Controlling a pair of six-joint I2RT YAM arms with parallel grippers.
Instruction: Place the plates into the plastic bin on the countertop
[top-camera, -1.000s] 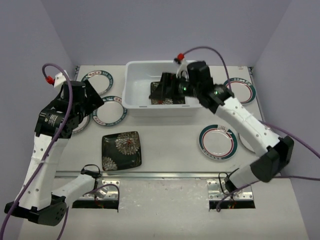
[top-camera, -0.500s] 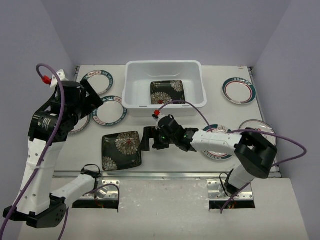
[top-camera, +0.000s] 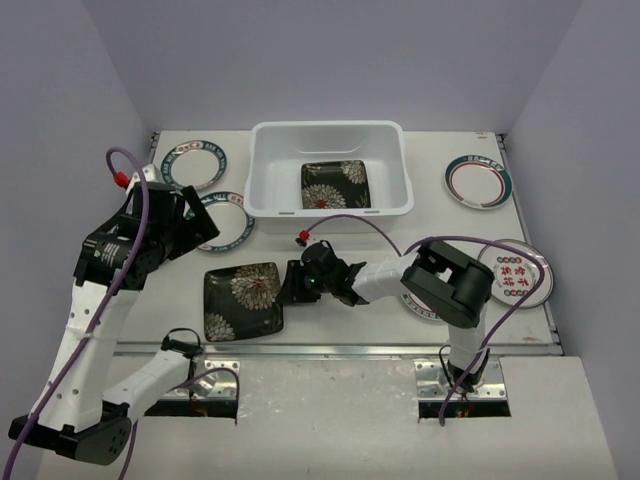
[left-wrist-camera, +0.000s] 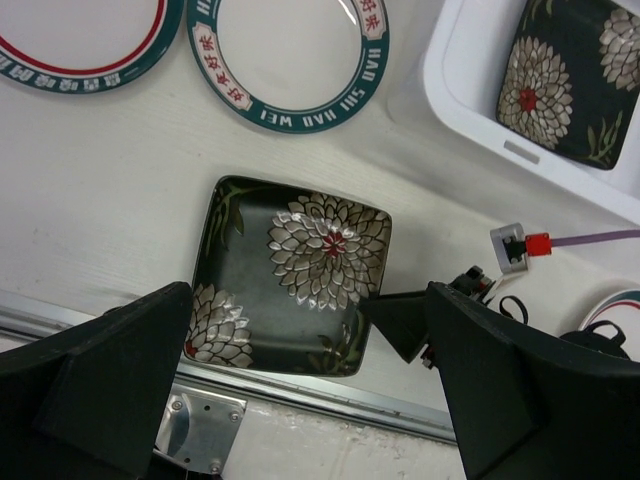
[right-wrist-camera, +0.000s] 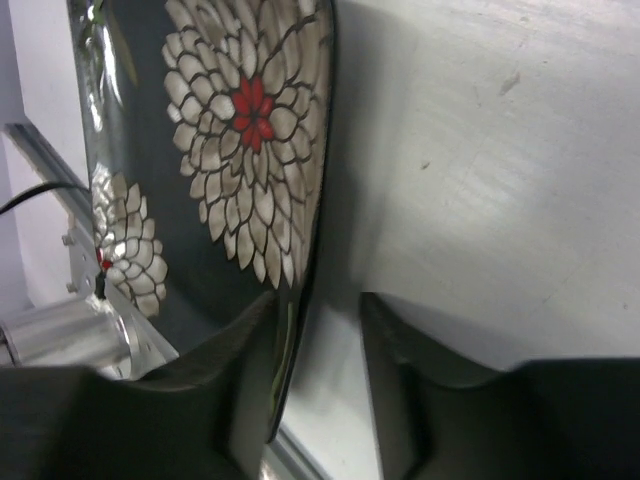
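A square black flower-print plate (top-camera: 243, 300) lies on the countertop (top-camera: 340, 255) near the front rail. My right gripper (top-camera: 290, 283) is low at its right edge. In the right wrist view the right gripper (right-wrist-camera: 318, 300) straddles the rim of this plate (right-wrist-camera: 210, 150): one finger over the plate, the other still a gap away. A second black plate (top-camera: 335, 184) lies inside the white plastic bin (top-camera: 330, 128). My left gripper (top-camera: 195, 225) hovers open above the left side. Seen from the left wrist, the left gripper (left-wrist-camera: 308, 310) has the black plate (left-wrist-camera: 290, 270) far below it.
Round teal-rimmed plates lie at the back left (top-camera: 195, 163), left of the bin (top-camera: 222, 222), at the back right (top-camera: 478, 180) and, with red characters, at the right (top-camera: 512, 272). Another round plate (top-camera: 425, 300) is partly under the right arm. A metal rail (top-camera: 330, 349) runs along the front.
The right arm left the bin, where a black plate now lies, and swung down to the black plate on the countertop. Its jaws have narrowed around the rim. The left arm shifted slightly.
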